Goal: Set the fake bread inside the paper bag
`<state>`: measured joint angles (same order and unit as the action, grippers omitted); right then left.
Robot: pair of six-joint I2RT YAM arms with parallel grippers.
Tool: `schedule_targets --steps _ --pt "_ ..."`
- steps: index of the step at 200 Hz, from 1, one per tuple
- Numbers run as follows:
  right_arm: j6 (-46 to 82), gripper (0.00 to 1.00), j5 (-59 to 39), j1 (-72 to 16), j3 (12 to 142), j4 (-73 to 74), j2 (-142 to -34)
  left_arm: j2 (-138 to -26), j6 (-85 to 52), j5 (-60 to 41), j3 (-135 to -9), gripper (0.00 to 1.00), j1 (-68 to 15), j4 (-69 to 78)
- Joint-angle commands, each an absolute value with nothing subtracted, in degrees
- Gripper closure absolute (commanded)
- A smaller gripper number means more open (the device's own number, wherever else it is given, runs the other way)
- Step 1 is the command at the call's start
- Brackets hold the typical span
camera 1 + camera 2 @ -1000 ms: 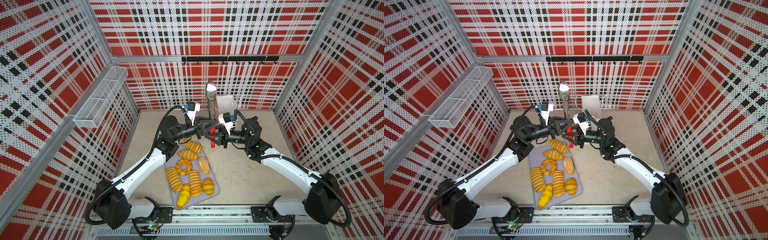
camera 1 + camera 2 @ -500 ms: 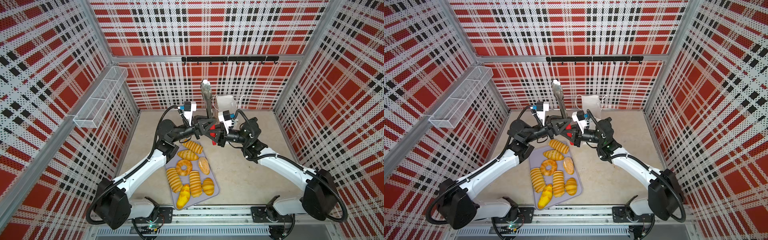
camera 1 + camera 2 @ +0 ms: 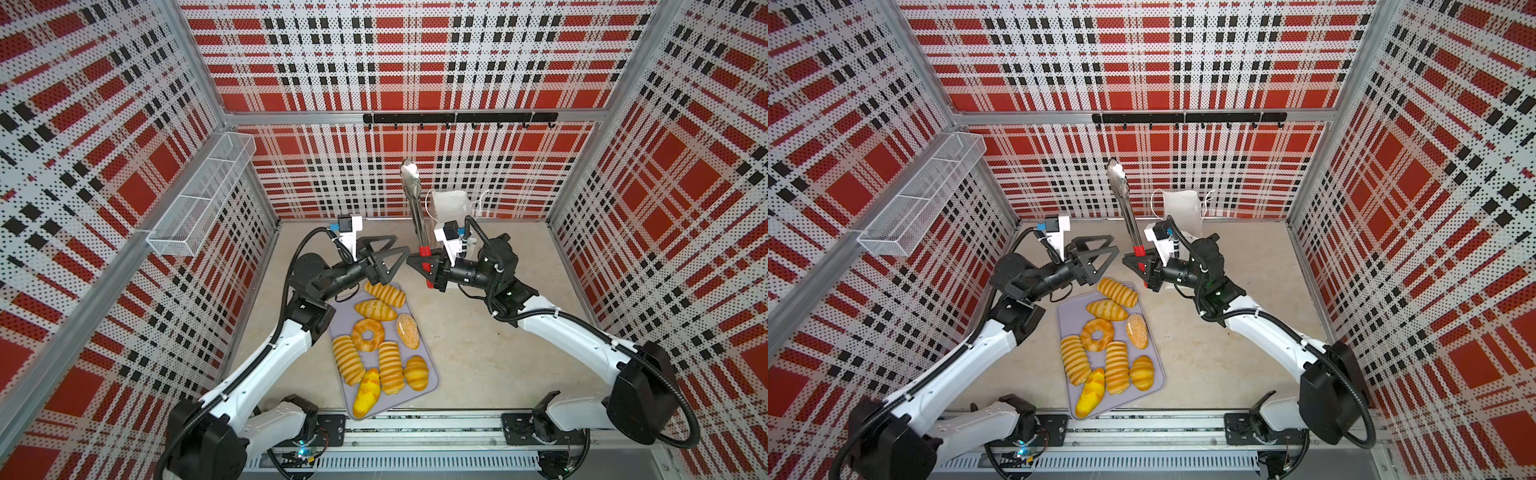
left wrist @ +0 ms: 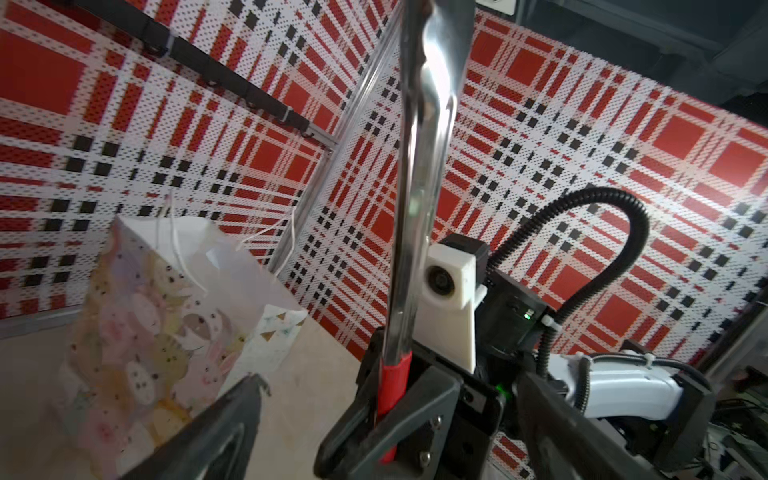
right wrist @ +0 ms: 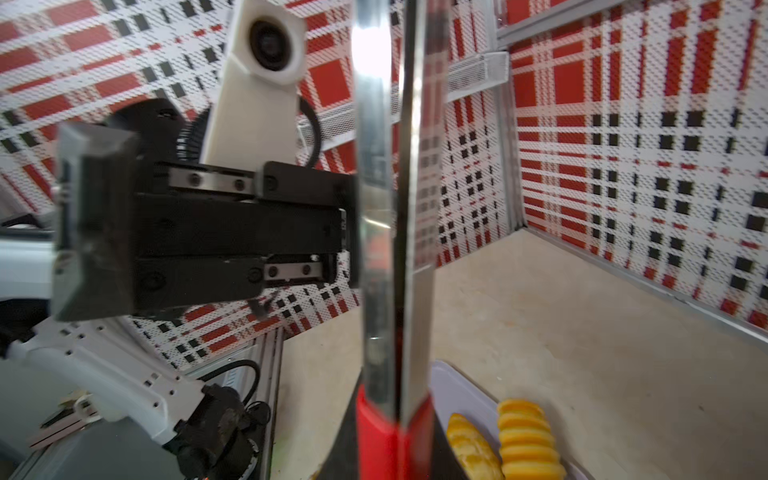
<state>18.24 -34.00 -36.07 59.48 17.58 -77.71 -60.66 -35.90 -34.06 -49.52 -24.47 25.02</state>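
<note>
Red-handled tongs (image 3: 417,216) stand upright, clamped in the right jaws, while the left jaws gape empty.

The tongs (image 3: 416,212) are polished metal, mirror-bright, with a smooth red plastic sleeve on the handle. The paper bag (image 3: 451,205) is matt paper printed with pastel cartoon bunnies, white inside, with thin cord handles. The fake bread (image 3: 390,368) looks like smooth plastic with a slight sheen, on a smooth matt plastic tray (image 3: 422,353). The basket (image 3: 199,195) is white-coated wire mesh. The table (image 3: 478,353) is matt and mottled like stone.
</note>
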Motion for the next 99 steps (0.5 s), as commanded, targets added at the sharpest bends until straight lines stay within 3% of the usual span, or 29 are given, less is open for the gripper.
schedule_targets --steps 1,51,99 --pt "11.6 1.0 -22.7 -37.0 62.2 1.6 -74.2 -55.3 -28.2 -26.0 -49.4 0.02 -23.7 7.8" --pt "8.8 1.0 -14.6 -37.7 69.1 -24.4 -77.2 -50.7 -22.9 -26.3 -49.5 0.02 -18.2 -5.5" --pt "8.3 0.98 -13.0 -38.2 71.5 -29.5 -80.3 -50.3 -21.4 -29.4 -47.9 0.02 -15.0 -5.9"
